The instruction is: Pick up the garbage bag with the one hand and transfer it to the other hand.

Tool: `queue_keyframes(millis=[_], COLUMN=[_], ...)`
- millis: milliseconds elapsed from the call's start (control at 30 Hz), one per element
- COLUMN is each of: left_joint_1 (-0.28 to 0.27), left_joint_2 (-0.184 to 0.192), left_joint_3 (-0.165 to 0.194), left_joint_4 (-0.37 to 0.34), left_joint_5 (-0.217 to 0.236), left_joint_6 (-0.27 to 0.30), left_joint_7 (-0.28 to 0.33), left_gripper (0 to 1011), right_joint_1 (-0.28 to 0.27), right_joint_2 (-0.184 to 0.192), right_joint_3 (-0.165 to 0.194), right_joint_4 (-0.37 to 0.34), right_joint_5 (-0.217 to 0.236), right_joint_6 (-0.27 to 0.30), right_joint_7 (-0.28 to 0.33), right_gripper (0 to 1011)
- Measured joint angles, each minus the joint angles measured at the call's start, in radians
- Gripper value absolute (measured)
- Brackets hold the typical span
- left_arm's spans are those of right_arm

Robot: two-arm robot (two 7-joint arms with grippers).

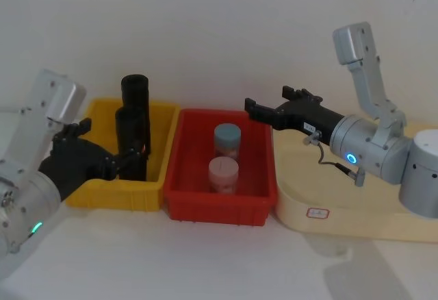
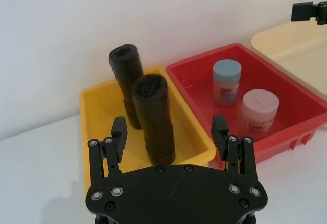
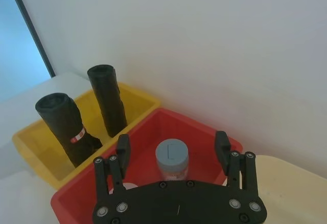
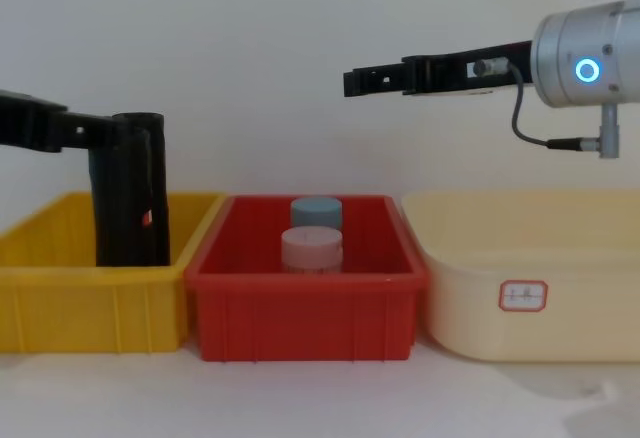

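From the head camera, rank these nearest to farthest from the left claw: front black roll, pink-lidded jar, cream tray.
1. The front black roll, in the yellow bin, right at the left claw.
2. The pink-lidded jar, in the red middle bin.
3. The cream tray, far right.

My left arm (image 1: 37, 135) reaches forward and low, my left gripper (image 2: 169, 127) held level with its fingers spread wide, while my right arm (image 1: 373, 146) is raised and bent at the elbow, pointing my right gripper (image 3: 172, 141) across toward my left, fingers likewise parted and empty.
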Motion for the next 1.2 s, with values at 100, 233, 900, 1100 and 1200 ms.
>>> queue_keyframes(millis=[100, 233, 900, 1100, 1200], left_joint_1=[0.006, 0.005, -0.091, -0.137, -0.171], left_joint_2=[0.015, 0.028, 0.048, 0.042, 0.037], left_joint_3=[-0.016, -0.026, -0.003, 0.018, 0.034], left_joint_4=[0.000, 0.017, 0.229, 0.294, 0.333], left_joint_5=[-0.006, -0.012, -0.019, -0.019, -0.021], left_joint_6=[0.001, -0.002, -0.014, -0.016, -0.017], left_joint_7=[-0.018, -0.042, -0.162, -0.201, -0.230], left_gripper=[1001, 1001, 1001, 1001, 1001], right_joint_1=[0.000, -0.002, -0.006, -0.002, 0.001], right_joint_2=[-0.003, -0.007, -0.013, -0.015, -0.015], right_joint_3=[-0.001, -0.004, -0.016, -0.020, -0.022], right_joint_4=[0.003, 0.004, 0.010, 0.017, 0.019], right_joint_5=[0.002, 0.004, 0.013, 0.019, 0.023], right_joint_6=[-0.007, -0.015, -0.027, -0.028, -0.028], right_joint_7=[-0.002, -0.009, -0.038, -0.039, -0.039], right_gripper=[1000, 1000, 999, 1000, 1000])
